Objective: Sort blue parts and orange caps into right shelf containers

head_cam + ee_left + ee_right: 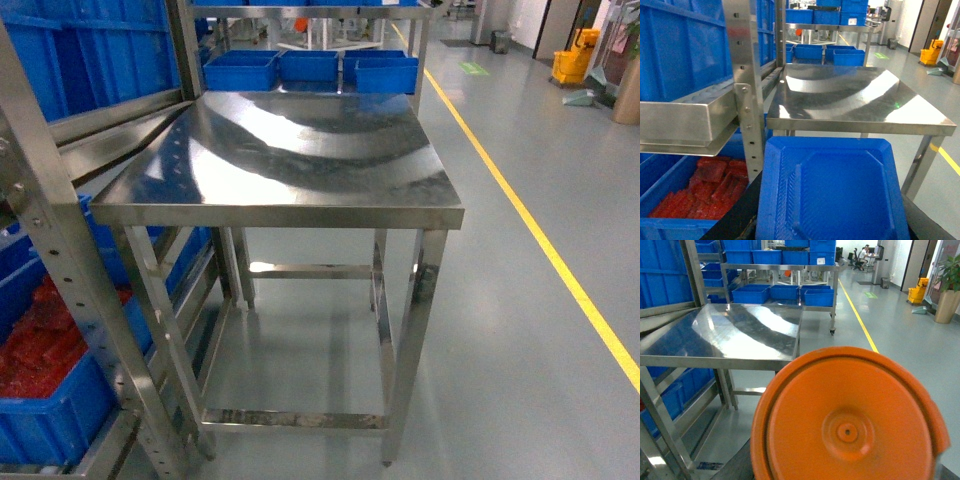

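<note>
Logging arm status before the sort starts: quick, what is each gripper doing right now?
Left: fingers out of view; a blue part fills its wrist camera; most likely holding it.
Right: fingers out of view; an orange cap fills its camera; most likely holding it.

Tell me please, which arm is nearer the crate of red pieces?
Left: its camera looks into the crate just beside its blue part; the right arm, behind the orange cap, is farther off.
</note>
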`<state>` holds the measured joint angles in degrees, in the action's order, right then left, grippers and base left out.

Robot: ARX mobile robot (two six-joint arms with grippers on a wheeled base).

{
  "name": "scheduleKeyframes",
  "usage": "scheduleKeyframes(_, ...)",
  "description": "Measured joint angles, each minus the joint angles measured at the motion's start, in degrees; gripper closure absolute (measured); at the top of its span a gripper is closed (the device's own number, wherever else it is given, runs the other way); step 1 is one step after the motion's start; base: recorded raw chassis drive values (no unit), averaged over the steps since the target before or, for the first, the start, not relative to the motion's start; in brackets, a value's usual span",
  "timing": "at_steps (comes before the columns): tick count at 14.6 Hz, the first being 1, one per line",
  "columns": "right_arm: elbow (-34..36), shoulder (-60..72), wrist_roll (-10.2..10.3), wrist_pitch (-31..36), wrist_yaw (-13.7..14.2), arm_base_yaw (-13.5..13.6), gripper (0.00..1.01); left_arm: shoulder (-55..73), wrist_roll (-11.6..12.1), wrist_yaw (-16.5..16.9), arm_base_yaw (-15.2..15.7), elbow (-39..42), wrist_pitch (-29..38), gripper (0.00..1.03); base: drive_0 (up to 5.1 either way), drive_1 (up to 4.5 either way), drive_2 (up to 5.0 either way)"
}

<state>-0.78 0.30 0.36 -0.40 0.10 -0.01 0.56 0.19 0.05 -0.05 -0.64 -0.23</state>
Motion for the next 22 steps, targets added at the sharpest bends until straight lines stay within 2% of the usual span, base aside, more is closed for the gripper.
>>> scheduleKeyframes(22, 0.00, 0.00, 0.00, 0.02, -0.09, 0.00, 0.57, 0.02, 0.00, -0.07, 0.00, 0.00, -0.17, 0.61, -5.0, 2.39, 2.4)
